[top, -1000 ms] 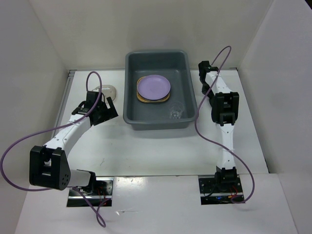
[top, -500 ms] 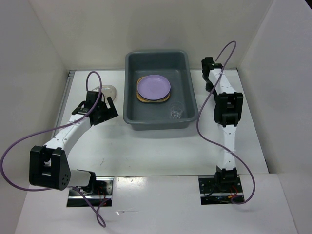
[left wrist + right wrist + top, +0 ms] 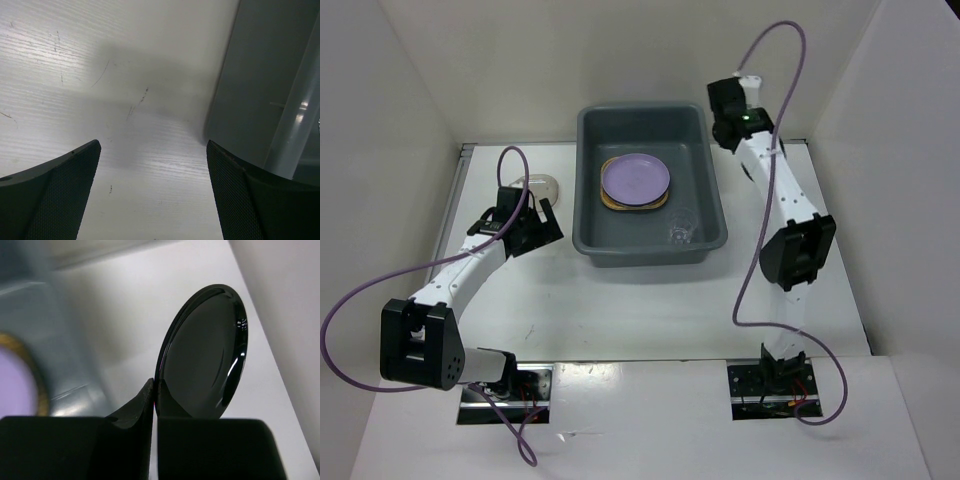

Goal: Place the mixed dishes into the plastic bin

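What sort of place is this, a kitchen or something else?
Most likely a robot test bench, not a kitchen: plain white walls box in a white table, two cabled arms are bolted to its near edge, and a lilac plate sits in a plastic bin.

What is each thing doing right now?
Bin: holds plate, tray, cup.
Plate: lying on tray.
Cup: near bin's front corner.
Beige dish: on table, outside bin.
Left tool: open, empty.
Right tool: shut on black dish.
Black dish: held on edge, outside bin.

White scuffed table (image 3: 640, 310); plain white walls (image 3: 490, 70) left, back, right.
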`<act>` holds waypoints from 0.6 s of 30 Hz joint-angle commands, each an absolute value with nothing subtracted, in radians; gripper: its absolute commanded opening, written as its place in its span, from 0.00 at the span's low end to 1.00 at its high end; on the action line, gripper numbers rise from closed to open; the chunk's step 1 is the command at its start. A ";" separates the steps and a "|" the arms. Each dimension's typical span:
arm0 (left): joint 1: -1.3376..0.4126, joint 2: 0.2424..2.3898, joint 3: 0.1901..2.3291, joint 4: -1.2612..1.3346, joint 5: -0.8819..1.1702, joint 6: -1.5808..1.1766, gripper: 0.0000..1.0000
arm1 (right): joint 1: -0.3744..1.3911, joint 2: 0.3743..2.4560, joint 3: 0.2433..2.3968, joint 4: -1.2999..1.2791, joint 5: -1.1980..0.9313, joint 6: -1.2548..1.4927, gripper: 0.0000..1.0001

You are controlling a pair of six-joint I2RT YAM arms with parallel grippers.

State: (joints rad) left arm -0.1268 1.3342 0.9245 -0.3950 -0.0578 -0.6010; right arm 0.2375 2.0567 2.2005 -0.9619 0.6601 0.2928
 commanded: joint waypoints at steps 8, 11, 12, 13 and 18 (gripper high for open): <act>-0.121 1.341 0.908 -0.360 -0.031 -0.586 0.93 | 0.710 1.943 2.169 -0.670 0.727 0.012 0.00; -0.121 1.331 0.899 -0.360 -0.031 -0.595 0.93 | 0.741 2.017 2.192 -0.670 0.674 -0.008 0.00; -0.121 1.322 0.899 -0.360 -0.031 -0.595 0.93 | 0.741 2.034 2.192 -0.670 0.664 -0.008 0.00; -0.121 1.322 0.899 -0.360 -0.031 -0.595 0.93 | 0.752 2.066 2.192 -0.658 0.664 -0.008 0.00; -0.121 1.313 0.899 -0.360 -0.021 -0.595 0.93 | 0.762 2.198 2.299 -0.623 0.626 -0.066 0.00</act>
